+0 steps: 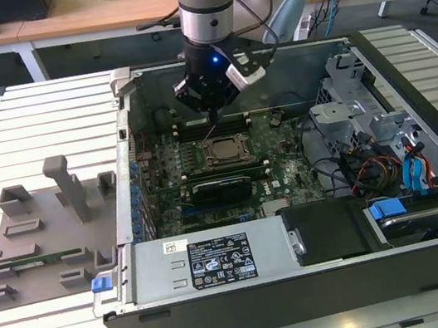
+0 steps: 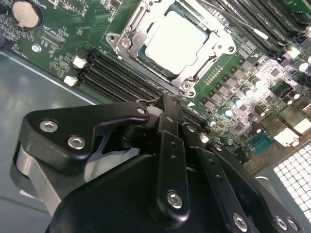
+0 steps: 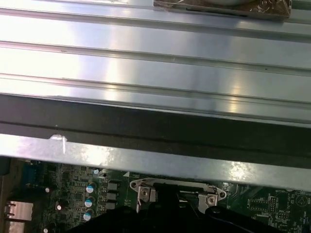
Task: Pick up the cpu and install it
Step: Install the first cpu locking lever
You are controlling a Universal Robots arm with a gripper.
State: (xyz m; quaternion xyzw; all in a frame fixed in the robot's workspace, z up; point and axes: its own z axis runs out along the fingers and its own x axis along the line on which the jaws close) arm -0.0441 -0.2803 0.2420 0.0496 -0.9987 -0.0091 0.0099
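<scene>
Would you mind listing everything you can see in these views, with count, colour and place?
cpu: one, silvery-white, lying in the motherboard socket.
motherboard: one, green, inside the computer case.
socket frame: one, metal, around the cpu.
computer case: one, dark grey, open, on the slatted table.
power supply: one, grey with a label, at the case's near side.
plastic tray: one, grey, on the table at the exterior view's left.
slatted table: one, white, under everything.
desks: wooden, behind.
gripper: one, black, above the motherboard close to the socket.
</scene>
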